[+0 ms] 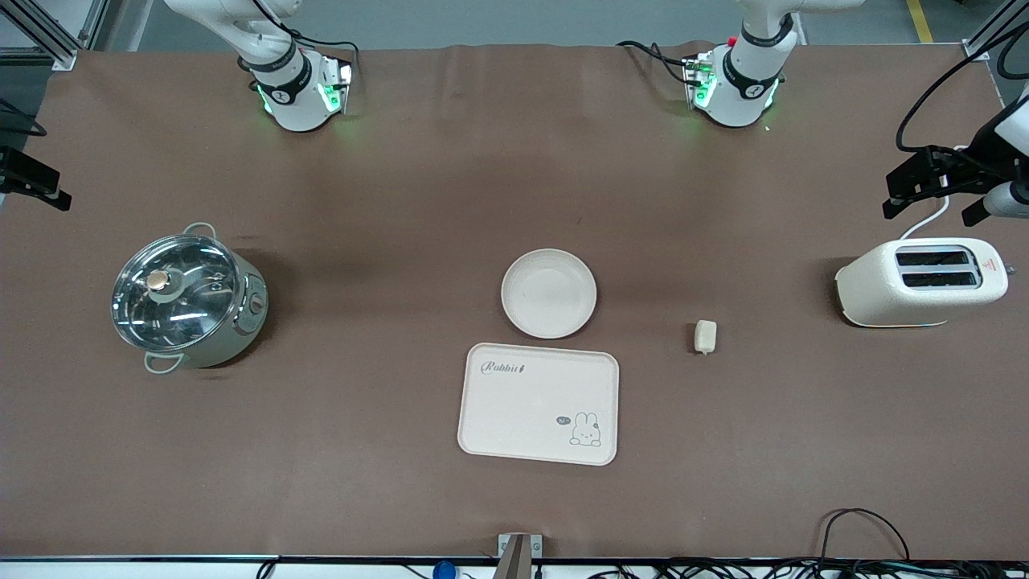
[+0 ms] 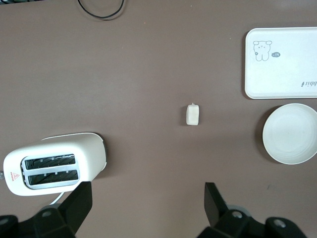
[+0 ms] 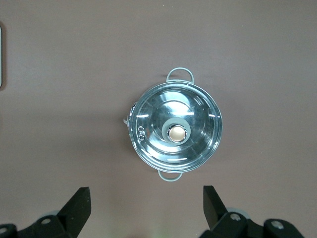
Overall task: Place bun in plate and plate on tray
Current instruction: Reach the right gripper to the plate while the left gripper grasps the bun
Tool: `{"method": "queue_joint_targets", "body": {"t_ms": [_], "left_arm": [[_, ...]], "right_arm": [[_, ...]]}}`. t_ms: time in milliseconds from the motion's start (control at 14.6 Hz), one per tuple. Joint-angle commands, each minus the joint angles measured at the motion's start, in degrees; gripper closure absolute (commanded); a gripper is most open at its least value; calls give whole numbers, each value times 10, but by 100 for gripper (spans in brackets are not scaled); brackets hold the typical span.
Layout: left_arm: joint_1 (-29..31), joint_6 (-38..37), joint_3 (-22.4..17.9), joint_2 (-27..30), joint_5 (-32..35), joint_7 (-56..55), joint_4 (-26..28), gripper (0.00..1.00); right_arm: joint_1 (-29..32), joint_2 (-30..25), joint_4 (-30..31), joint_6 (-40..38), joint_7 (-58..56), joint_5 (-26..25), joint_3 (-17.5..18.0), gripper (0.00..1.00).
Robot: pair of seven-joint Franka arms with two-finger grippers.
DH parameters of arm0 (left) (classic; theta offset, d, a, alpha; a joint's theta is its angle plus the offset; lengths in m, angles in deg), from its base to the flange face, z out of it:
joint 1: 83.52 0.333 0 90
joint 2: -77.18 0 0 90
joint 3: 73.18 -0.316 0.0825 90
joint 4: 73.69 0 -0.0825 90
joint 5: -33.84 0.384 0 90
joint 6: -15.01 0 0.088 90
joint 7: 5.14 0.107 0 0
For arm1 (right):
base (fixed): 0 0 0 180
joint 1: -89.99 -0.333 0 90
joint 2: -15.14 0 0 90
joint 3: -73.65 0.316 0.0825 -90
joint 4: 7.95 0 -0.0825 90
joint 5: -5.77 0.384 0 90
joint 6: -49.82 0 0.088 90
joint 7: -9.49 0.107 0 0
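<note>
The bun [image 1: 705, 336] lies on the brown table, between the plate and a toaster; it also shows in the left wrist view [image 2: 192, 114]. The round plate [image 1: 549, 293] stands empty, just farther from the front camera than the tray [image 1: 538, 404], apart from it. Both show in the left wrist view, the plate [image 2: 290, 134] and the tray [image 2: 282, 62]. My left gripper [image 2: 148, 191] is open and empty, high over the table near the toaster. My right gripper [image 3: 147, 194] is open and empty, high over the table near a pot. Both grippers show in the front view.
A cream toaster [image 1: 923, 281] stands toward the left arm's end of the table. A pale green pot with a glass lid [image 1: 186, 296] stands toward the right arm's end. My black grippers overhang each end. Cables [image 1: 864, 531] lie at the near edge.
</note>
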Motion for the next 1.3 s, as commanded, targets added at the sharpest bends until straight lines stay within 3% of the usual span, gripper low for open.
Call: {"method": "queue_joint_targets", "body": {"t_ms": [0, 410, 615, 957, 1094, 1231], "left_arm": [[4, -13, 1, -1, 7, 21, -10, 0], [-4, -25, 11, -32, 14, 1, 20, 0], [-10, 50, 37, -139, 1, -60, 36, 0], [-22, 195, 74, -322, 2, -88, 36, 0], [-30, 223, 79, -366, 2, -89, 37, 0], [-36, 261, 79, -383, 1, -90, 57, 0]], "right_arm": [[4, -3, 5, 5, 6, 4, 3, 0], [1, -2, 5, 18, 7, 33, 3, 0], [-3, 25, 20, 52, 8, 90, 3, 0], [-55, 88, 114, 212, 30, 159, 5, 0], [-101, 96, 173, 288, 63, 180, 5, 0], [-154, 117, 194, 331, 116, 201, 5, 0]]}}
